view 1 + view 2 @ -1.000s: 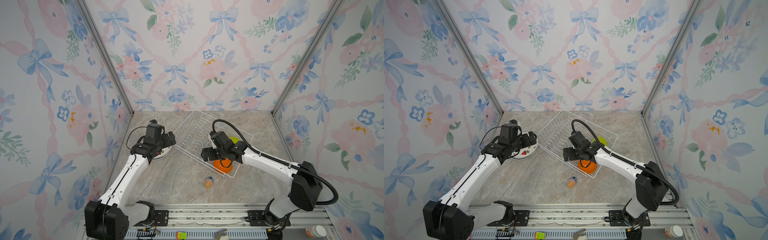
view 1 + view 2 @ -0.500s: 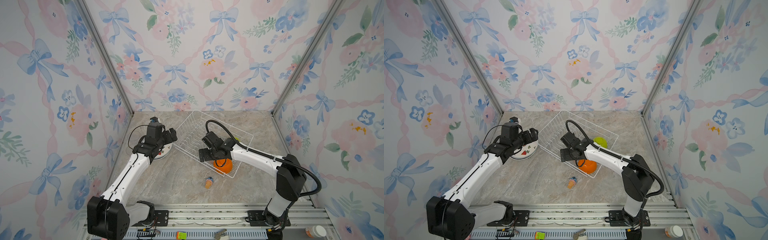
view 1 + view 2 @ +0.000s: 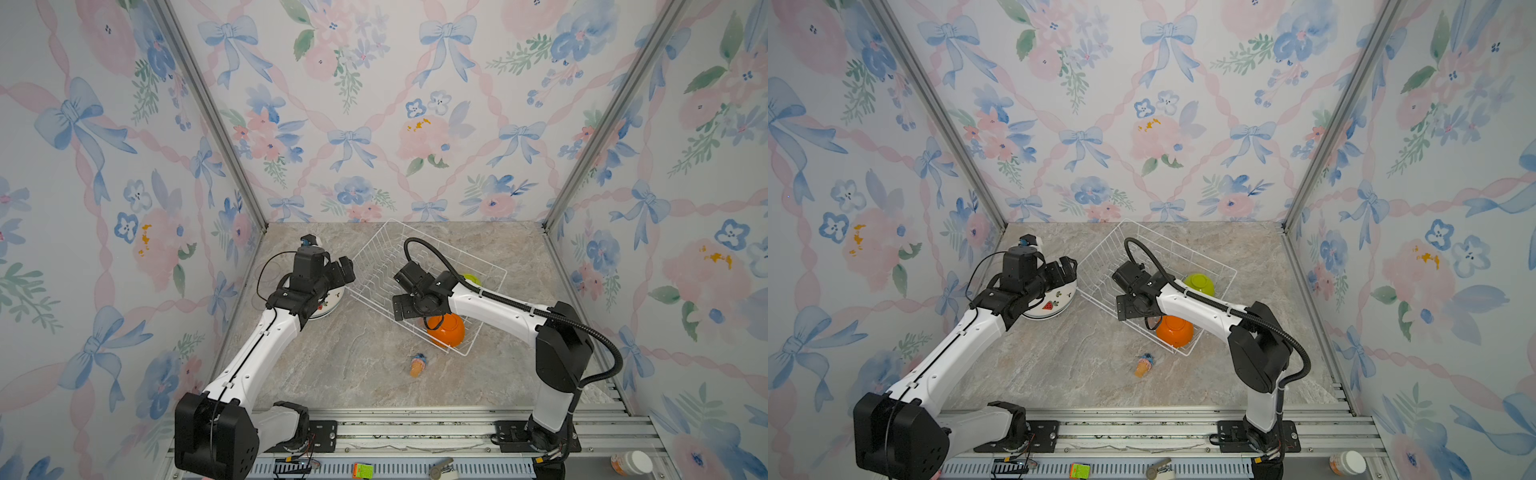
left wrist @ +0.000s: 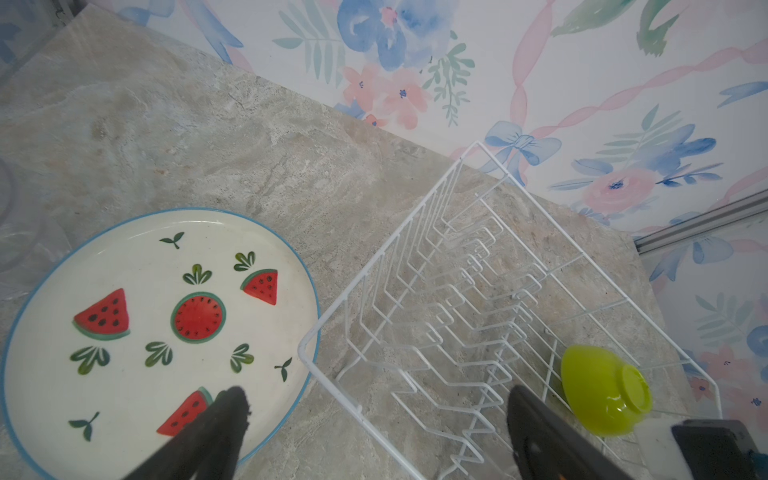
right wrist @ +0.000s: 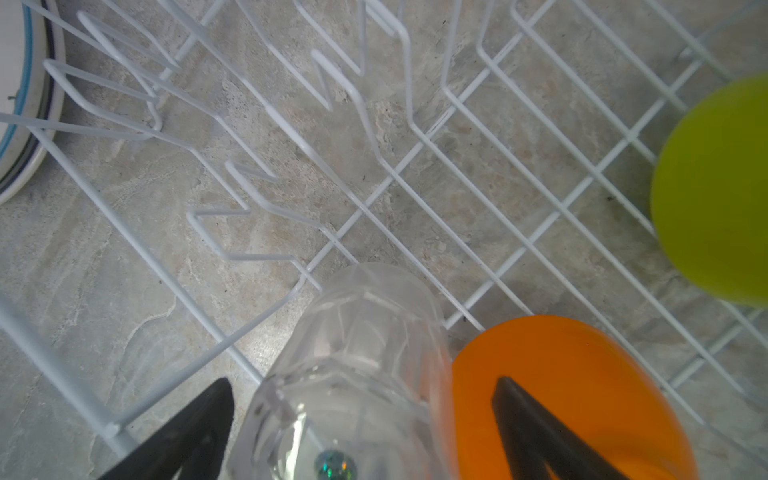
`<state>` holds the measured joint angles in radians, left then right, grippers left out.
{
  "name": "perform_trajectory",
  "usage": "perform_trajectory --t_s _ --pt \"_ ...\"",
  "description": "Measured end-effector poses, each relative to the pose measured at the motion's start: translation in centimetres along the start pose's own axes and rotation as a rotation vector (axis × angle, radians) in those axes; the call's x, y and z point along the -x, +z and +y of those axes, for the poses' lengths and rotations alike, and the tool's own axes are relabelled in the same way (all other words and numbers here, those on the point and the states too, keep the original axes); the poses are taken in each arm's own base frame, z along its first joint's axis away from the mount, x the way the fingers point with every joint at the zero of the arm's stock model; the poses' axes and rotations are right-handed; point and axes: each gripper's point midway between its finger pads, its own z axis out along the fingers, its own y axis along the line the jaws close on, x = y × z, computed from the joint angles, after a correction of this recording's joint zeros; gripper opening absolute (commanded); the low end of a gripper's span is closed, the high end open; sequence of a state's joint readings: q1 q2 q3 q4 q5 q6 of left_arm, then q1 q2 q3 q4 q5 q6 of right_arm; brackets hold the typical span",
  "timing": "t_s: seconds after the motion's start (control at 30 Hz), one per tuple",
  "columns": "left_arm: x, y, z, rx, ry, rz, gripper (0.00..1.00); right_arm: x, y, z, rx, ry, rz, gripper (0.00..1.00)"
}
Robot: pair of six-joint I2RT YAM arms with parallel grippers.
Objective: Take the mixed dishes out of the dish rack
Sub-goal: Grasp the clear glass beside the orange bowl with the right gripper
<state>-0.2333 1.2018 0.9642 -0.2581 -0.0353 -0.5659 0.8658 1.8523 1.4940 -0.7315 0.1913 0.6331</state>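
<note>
Two bowls and one clear glass are inside the dish rack (image 3: 376, 266), which sits askew on the counter (image 3: 353, 361) toward the back wall.

Orange bowl (image 3: 446, 330): in the rack's near corner, dome up.

Lime-green bowl (image 3: 1199, 284): at the rack's far right side, tipped, base showing.

Clear glass (image 5: 357, 365): on the rack wires just beside the orange bowl.

Right jaws: spread wide, one finger on either side of the glass. The right wrist view shows no contact, and nothing is gripped.

Left jaws: spread wide and empty, above the gap between the rack's left corner and the watermelon plate (image 4: 158, 324).

The plate lies flat on the counter, face up, outside the rack and just beside that corner. Whether the two touch cannot be told.

Small orange-and-blue toy (image 3: 417, 365): on the counter in front of the rack, apart from it.
</note>
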Motion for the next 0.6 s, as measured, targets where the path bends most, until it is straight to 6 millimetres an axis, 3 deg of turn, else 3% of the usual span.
perform_trajectory --t_s 0.6 --pt "-0.40 0.28 -0.15 -0.014 0.000 0.013 0.98 -0.01 0.99 -0.75 -0.080 -0.001 0.031 0.86"
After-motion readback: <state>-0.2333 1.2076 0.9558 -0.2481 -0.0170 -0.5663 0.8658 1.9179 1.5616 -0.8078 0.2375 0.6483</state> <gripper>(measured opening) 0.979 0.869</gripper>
